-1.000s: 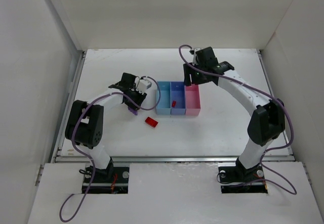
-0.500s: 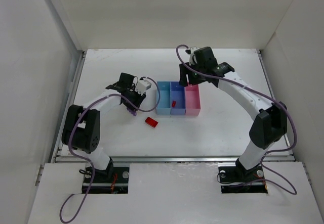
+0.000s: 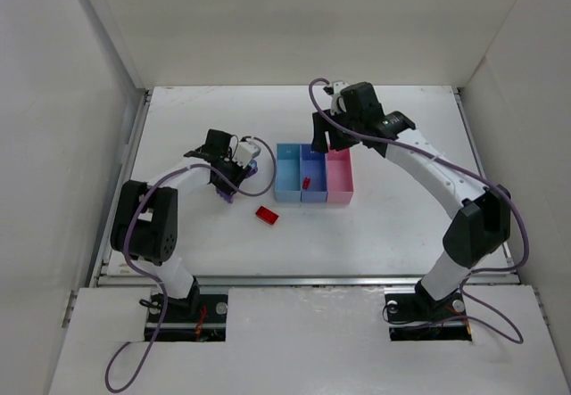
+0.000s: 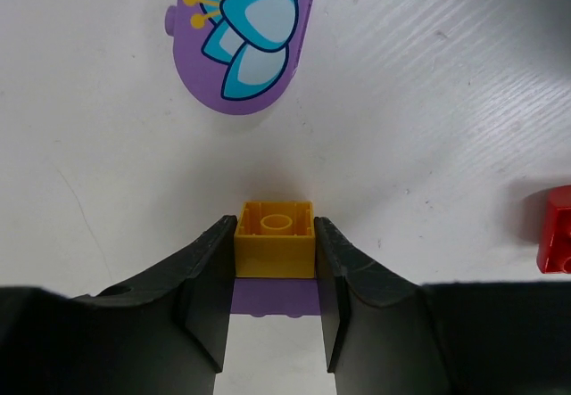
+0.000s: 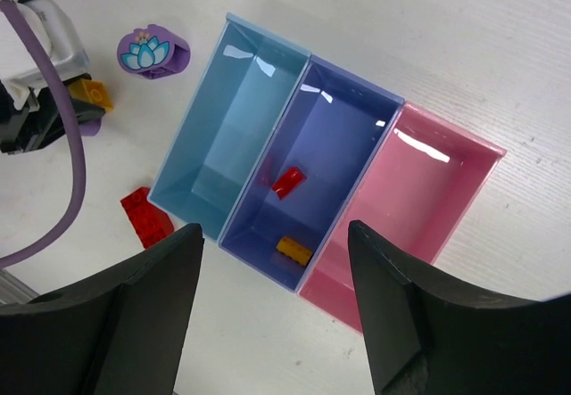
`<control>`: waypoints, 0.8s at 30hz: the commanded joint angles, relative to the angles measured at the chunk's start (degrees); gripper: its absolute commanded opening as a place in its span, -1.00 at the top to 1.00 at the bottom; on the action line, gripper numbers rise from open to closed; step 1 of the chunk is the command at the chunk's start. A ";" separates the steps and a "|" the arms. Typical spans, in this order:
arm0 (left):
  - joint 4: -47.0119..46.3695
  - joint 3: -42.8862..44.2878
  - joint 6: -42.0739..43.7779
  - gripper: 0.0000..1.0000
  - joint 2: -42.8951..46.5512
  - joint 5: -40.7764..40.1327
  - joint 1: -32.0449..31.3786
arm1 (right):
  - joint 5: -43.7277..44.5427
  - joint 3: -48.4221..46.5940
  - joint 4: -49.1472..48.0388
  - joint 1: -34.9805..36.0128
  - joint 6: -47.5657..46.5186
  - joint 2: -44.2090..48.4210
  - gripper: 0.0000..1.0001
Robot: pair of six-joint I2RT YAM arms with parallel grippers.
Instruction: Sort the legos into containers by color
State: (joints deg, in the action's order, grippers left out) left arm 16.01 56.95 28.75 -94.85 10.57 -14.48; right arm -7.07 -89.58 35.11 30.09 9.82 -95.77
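My left gripper [image 4: 275, 233] is shut on a small orange-yellow brick [image 4: 275, 254] that has a purple brick [image 4: 275, 295] stuck to it. In the top view this gripper [image 3: 225, 185] is left of the bins, low over the table. A red brick [image 3: 267, 215] lies on the table in front of the light blue bin [image 3: 287, 185]. The blue-violet bin [image 5: 352, 132] holds a red brick [image 5: 288, 181] and an orange-yellow brick [image 5: 293, 250]. The pink bin [image 5: 428, 190] shows nothing inside. My right gripper [image 3: 326, 138] is open and empty above the bins.
A purple rounded piece with a blue flower print [image 4: 241, 38] lies on the table just beyond the left gripper, left of the light blue bin [image 5: 223, 127]. White walls enclose the table on three sides. The left arm's purple cable loops near the bins.
My left gripper has shifted a little to the left and away with its bricks, uncovering the purple flower piece. My right gripper has moved slightly left over the bins.
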 commanded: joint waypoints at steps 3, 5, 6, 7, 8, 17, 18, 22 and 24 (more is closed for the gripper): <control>-0.01 0.09 2.27 0.42 -1.13 0.06 0.76 | 1.18 0.37 -2.77 0.41 -0.68 3.83 -0.43; 1.47 0.09 2.98 -0.05 -1.13 1.02 0.77 | 1.71 0.37 -2.77 0.41 -0.68 3.83 -0.43; 1.48 0.09 2.98 -0.18 -1.13 1.64 0.77 | 2.32 0.37 -2.77 0.41 -0.68 4.35 -0.43; 1.48 0.09 2.98 -0.27 -1.13 1.65 0.77 | 2.32 0.37 -2.77 0.41 -0.68 4.36 -0.43; 1.48 0.61 3.50 -0.35 -0.61 1.65 0.77 | 2.32 0.37 -2.77 0.41 -0.68 4.36 -0.43; -3.17 10.88 1.57 -1.00 -7.17 4.20 0.77 | 2.85 0.37 -2.24 0.41 -0.68 4.36 -0.43; -3.18 12.21 1.57 -0.98 -8.41 4.20 0.77 | 2.85 0.37 -1.72 0.41 -0.68 4.36 -0.43; 0.50 18.19 1.57 -0.76 -13.78 7.97 0.77 | 4.08 0.37 -1.19 0.41 -0.68 4.88 -0.43; 2.18 19.51 2.71 -0.61 -15.01 9.12 0.77 | 4.79 0.37 -0.66 0.41 -0.68 4.89 -0.43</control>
State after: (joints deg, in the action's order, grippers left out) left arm 14.57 73.82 30.72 -109.34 16.16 -14.11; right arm -3.88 -89.08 35.22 30.09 9.82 -93.67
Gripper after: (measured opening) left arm 0.822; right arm 0.715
